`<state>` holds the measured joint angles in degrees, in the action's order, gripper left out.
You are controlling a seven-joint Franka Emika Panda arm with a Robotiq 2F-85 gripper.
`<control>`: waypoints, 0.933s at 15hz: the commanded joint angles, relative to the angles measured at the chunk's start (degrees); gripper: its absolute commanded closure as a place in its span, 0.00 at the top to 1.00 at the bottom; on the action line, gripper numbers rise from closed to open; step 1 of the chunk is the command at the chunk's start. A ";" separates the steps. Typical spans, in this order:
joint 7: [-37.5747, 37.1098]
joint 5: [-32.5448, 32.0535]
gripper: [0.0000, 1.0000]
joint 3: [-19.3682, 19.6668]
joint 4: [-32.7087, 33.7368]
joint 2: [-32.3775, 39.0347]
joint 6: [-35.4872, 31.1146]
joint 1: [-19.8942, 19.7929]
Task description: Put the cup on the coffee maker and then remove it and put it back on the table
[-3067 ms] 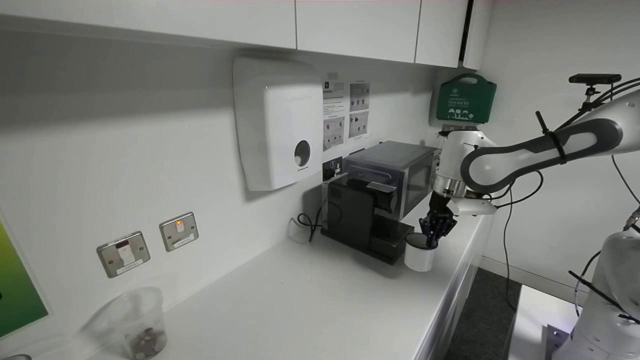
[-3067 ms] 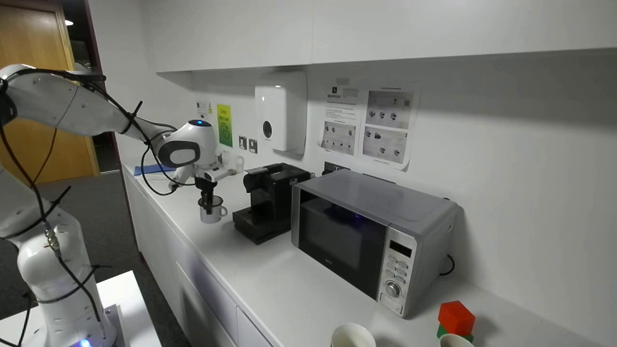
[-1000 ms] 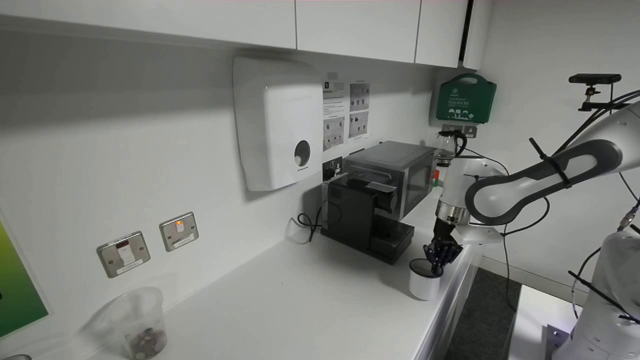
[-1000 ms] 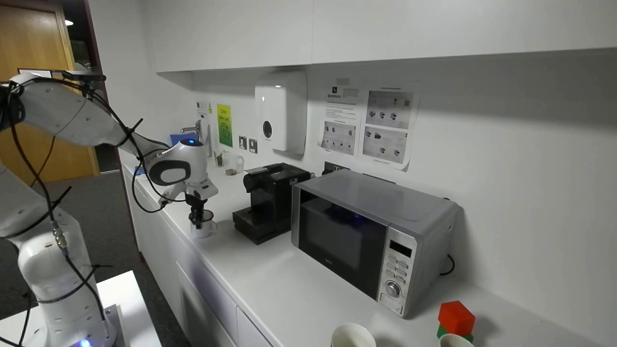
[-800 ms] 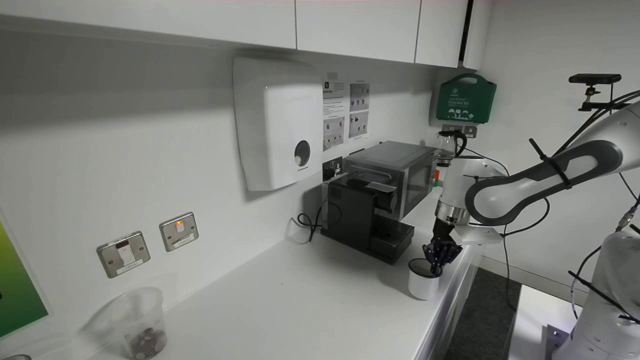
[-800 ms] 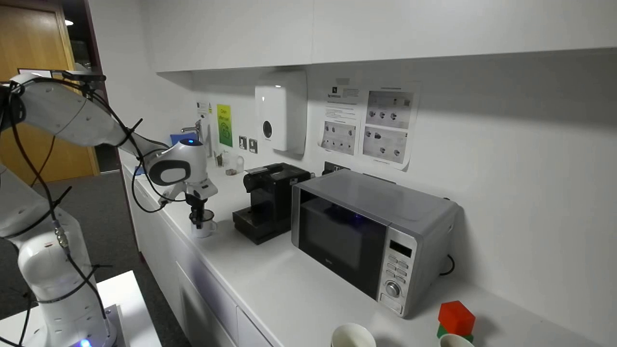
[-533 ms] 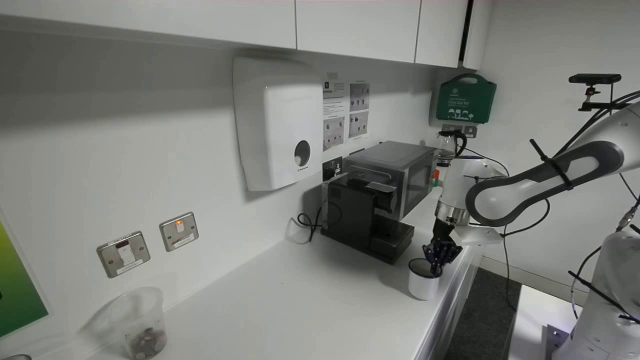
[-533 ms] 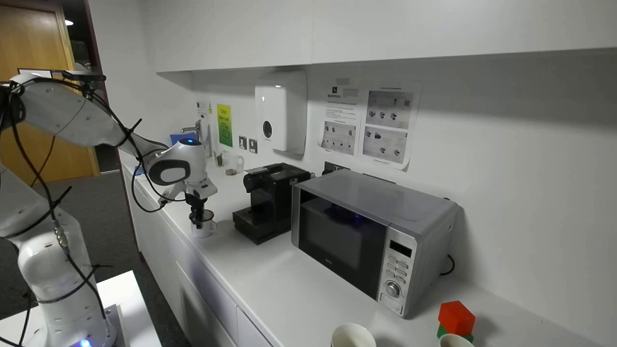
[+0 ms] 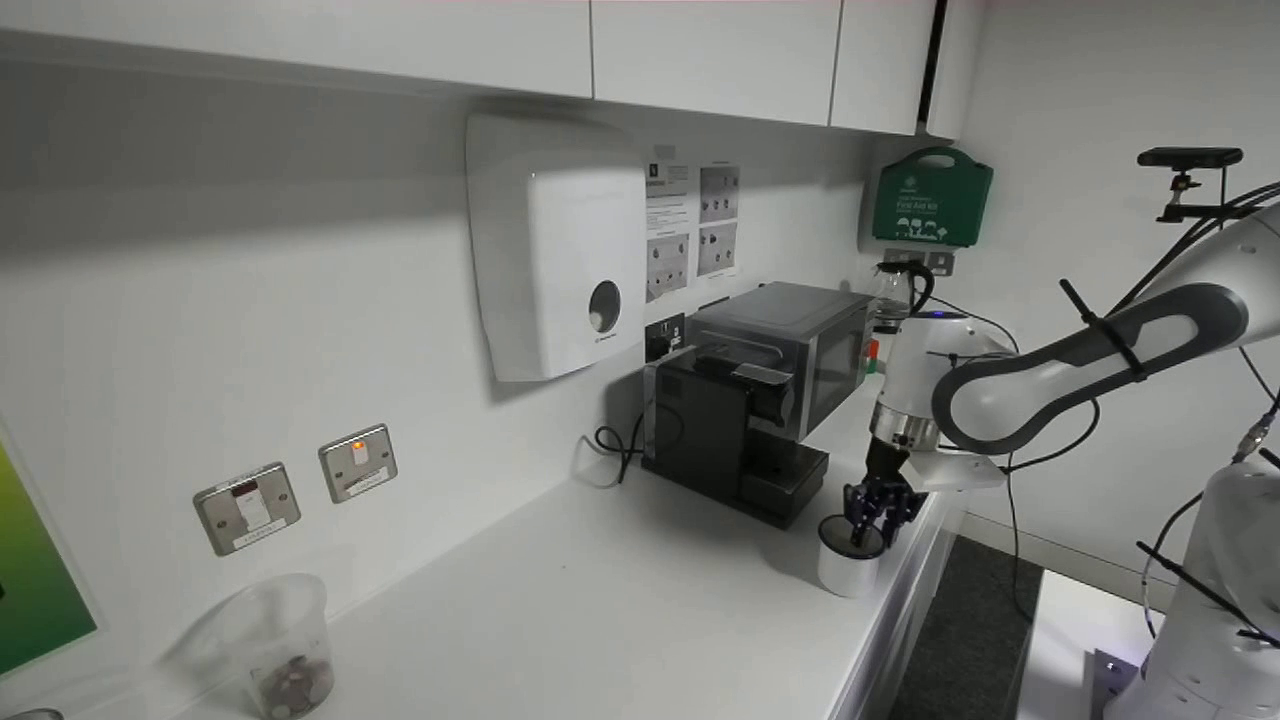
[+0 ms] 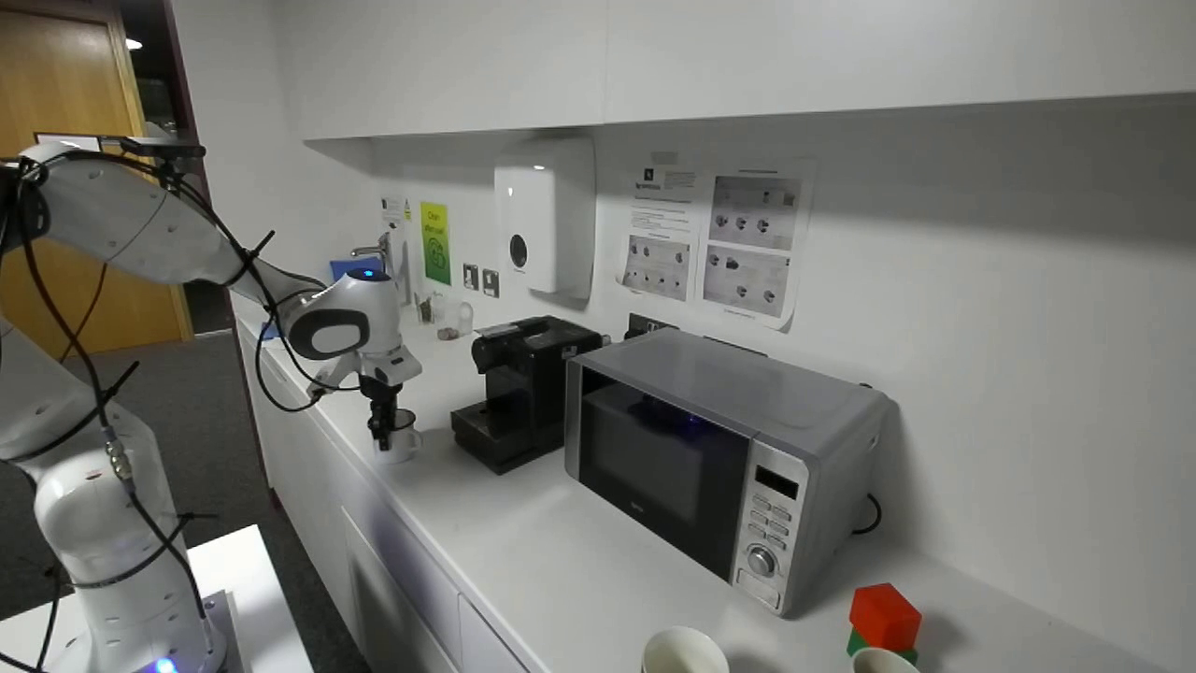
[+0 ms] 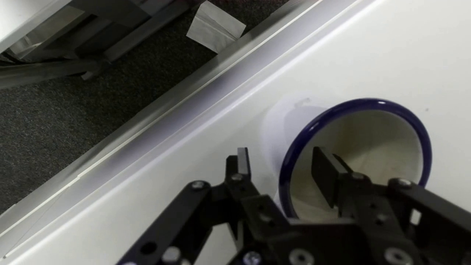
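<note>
Here, tool spread astride the rim of the cup, "First Aid Kit" on green case.

Near the table's front edge, the cup's rim was apparently straddled by the gripper's parted fingers.

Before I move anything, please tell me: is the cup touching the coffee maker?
Apart. Both exterior views show it plainly: a strip of white countertop lies between the cup and the coffee maker.
</note>
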<state>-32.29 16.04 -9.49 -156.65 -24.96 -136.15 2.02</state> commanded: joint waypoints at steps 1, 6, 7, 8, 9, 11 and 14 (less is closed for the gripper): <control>-0.55 -0.40 0.84 0.21 -0.58 -1.32 -0.64 -0.48; 0.55 1.31 1.00 2.33 -1.97 -4.99 -0.21 -0.82; 0.62 1.48 1.00 2.79 -2.31 -5.88 -0.14 -1.08; 0.56 1.53 1.00 3.31 -2.74 -6.91 0.01 -1.46; 0.73 1.66 1.00 3.94 -3.10 -7.79 0.02 -1.71; 0.93 1.51 1.00 5.11 -4.11 -9.82 0.30 -2.57; 4.05 -0.74 1.00 6.23 -2.28 -10.36 0.40 -4.12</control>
<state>-31.79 16.48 -4.24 -159.01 -32.43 -136.13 -0.50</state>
